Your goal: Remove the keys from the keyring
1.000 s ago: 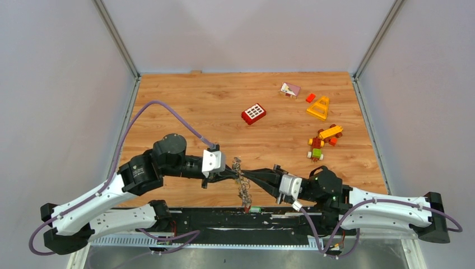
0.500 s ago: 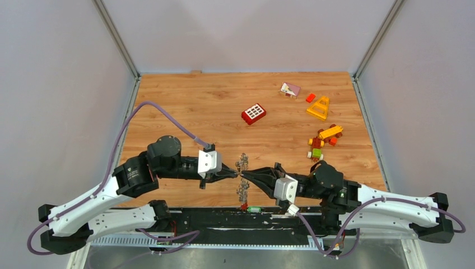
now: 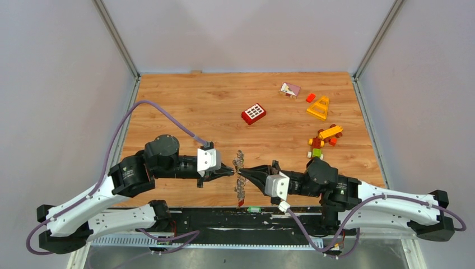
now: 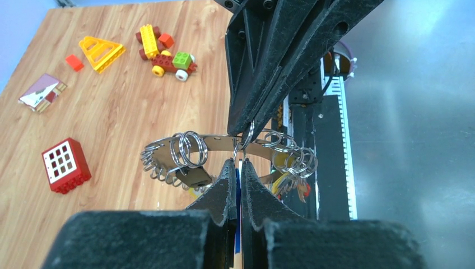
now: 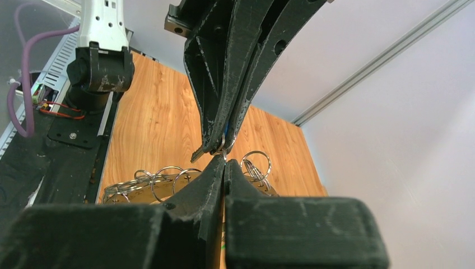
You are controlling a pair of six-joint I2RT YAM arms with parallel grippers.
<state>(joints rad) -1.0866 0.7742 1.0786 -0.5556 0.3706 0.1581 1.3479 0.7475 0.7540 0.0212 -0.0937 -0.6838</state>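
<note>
At the near edge of the table [image 3: 185, 101] the two hands meet tip to tip. The left hand [image 3: 231, 171] is pinched shut on one of the keys [image 4: 291, 180] (a blue sliver shows between its fingers). The right hand [image 3: 248, 171] is clamped tight on a small split ring [image 4: 247, 134] at the same spot. The keyring [image 3: 241, 179] hangs edge-on between them, its keys dangling toward the arm bases.

A second ago the hands already met tip to tip. The left arm has since drawn back, the right has turned a little, and the bunch has shifted slightly left and away.

Farther off, the red brick [image 3: 254, 113], toy car [image 3: 320, 143] and yellow triangle [image 3: 318, 107] lie unmoved.
</note>
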